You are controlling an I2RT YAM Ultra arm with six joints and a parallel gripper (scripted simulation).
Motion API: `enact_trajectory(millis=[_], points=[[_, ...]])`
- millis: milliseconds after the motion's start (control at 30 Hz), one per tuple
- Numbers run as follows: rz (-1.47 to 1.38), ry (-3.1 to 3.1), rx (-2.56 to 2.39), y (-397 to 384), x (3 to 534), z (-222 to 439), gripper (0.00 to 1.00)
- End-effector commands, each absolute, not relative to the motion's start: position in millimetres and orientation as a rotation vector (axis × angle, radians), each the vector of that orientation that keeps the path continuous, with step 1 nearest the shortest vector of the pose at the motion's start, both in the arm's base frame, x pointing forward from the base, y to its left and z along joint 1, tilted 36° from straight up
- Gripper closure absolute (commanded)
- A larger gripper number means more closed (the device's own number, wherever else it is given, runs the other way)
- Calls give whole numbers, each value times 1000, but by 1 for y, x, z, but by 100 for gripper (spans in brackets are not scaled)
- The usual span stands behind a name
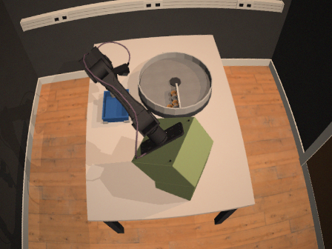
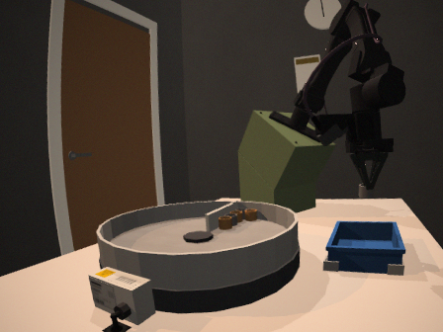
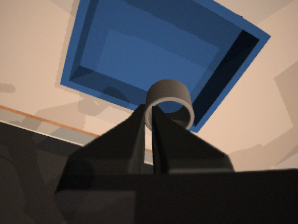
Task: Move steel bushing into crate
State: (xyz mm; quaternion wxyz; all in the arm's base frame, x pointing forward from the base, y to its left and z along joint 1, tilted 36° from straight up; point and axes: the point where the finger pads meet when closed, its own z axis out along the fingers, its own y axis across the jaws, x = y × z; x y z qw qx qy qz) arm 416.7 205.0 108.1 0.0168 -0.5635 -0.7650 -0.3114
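- Tabletop (image 1: 222, 178) (image 2: 247, 311) (image 3: 30, 55): it carries the whole job, with turntable and crate set apart on it.
- Green pedestal (image 1: 193, 148) (image 2: 267, 153): it bears the arm (image 1: 122, 93) (image 2: 363, 99), which reaches across towards the crate side.
- Turntable (image 1: 159, 74) (image 2: 198, 269): a short row of orange-brown bushings (image 1: 174, 93) (image 2: 224, 222) and dark grey bushings (image 2: 233, 219) lies beside the divider (image 1: 178, 95) (image 2: 220, 214). These should all stay there.
- Crate (image 1: 115, 119) (image 2: 363, 259) (image 3: 135, 55): it looks level and seated by its corner guides (image 2: 331, 265), though the arm hides part of it from above. No bushing shows on the part of its floor in the wrist view.
- Pincer (image 2: 367, 187) (image 3: 148, 112): nearly closed, points down, nipping one wall of the steel bushing with a fingertip inside the ring.
- Steel bushing (image 2: 363, 191) (image 3: 168, 90): up off the turntable, held in the air near the crate. The wrist view shows it across the crate's edge; whether it is truly over the opening I cannot tell.
- Progress: picking and carrying look done. Left are centring over the crate, lowering, releasing and backing off. Descending off-centre could catch the rim and tip the crate.
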Motion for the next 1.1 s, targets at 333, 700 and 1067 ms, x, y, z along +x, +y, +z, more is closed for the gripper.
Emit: enact_trajectory(millis=[333,700,1067], points=[[-1001,-2389,-1761,236,443,70,100],[-1025,-2383,-1777,239,453,63,100],[-995,-2383,-1777,237,449,61,100]])
